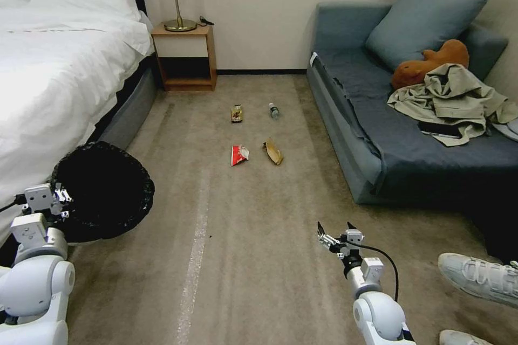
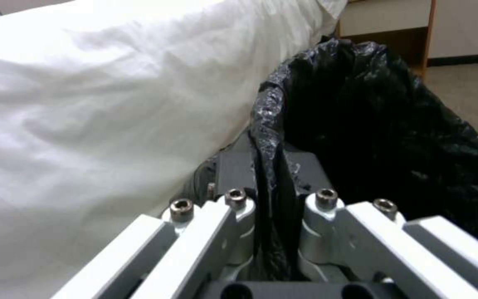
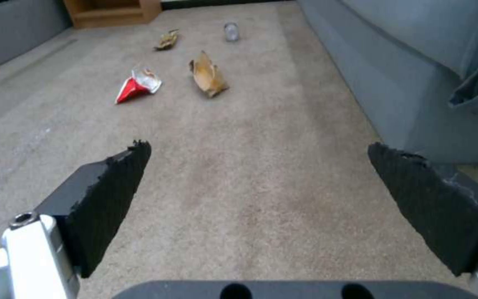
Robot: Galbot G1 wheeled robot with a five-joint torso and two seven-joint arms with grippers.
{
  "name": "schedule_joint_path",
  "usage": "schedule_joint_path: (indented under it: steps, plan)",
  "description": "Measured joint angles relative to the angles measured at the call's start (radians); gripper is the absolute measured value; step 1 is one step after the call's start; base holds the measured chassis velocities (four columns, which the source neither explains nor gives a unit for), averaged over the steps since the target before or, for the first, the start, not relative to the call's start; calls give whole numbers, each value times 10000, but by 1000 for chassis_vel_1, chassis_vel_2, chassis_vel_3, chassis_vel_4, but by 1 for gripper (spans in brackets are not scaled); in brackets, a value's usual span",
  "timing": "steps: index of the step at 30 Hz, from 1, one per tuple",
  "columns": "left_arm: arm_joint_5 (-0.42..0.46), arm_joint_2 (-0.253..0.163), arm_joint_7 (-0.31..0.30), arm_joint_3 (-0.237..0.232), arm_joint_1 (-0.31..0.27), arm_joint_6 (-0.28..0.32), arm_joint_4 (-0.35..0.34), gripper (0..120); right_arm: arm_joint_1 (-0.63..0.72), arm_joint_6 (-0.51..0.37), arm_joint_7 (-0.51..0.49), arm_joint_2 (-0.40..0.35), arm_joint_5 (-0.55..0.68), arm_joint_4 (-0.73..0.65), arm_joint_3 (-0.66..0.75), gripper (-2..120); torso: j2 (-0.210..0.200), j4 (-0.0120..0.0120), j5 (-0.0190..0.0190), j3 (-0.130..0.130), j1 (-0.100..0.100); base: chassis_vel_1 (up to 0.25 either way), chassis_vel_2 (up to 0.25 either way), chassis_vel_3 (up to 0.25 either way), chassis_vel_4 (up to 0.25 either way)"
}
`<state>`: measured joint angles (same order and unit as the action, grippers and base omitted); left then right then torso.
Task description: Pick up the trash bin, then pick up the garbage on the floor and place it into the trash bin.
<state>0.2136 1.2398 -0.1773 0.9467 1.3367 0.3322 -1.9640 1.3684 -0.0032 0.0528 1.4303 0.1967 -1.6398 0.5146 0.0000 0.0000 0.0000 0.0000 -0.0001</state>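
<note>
The trash bin [image 1: 105,191], its black bag liner over the rim, hangs at my lower left beside the bed. My left gripper [image 1: 59,197] is shut on the bin's rim; the left wrist view shows both pads pinching the liner [image 2: 269,166]. On the carpet ahead lies the garbage: a red-and-white wrapper [image 1: 239,154] [image 3: 137,85], a tan-yellow wrapper [image 1: 273,151] [image 3: 207,75], a gold-brown wrapper [image 1: 237,113] [image 3: 167,40] and a small clear bottle [image 1: 274,111] [image 3: 231,31]. My right gripper [image 1: 336,234] [image 3: 258,195] is open low over bare carpet, well short of the garbage.
A white bed [image 1: 59,59] lines the left side. A wooden nightstand [image 1: 186,56] with a lamp stands at the back wall. A blue sofa [image 1: 388,135] with a beige jacket [image 1: 453,99] runs along the right. White sneakers [image 1: 480,275] sit at lower right.
</note>
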Motion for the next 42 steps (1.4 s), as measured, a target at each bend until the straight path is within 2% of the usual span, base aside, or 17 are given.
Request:
schedule_joint_path:
  steps: [21,42]
  plan:
    - [-48,51,28,-23,57,-147,43,5,45,91,98,-8,-1,71,24,100,0,0,0,0,0,-49,46,50,-50]
    - [-91,0,32,24,20,-308,205,5,98,288,191,170,-267,339,41,100,0,0,0,0,0,-101,107,102,-106]
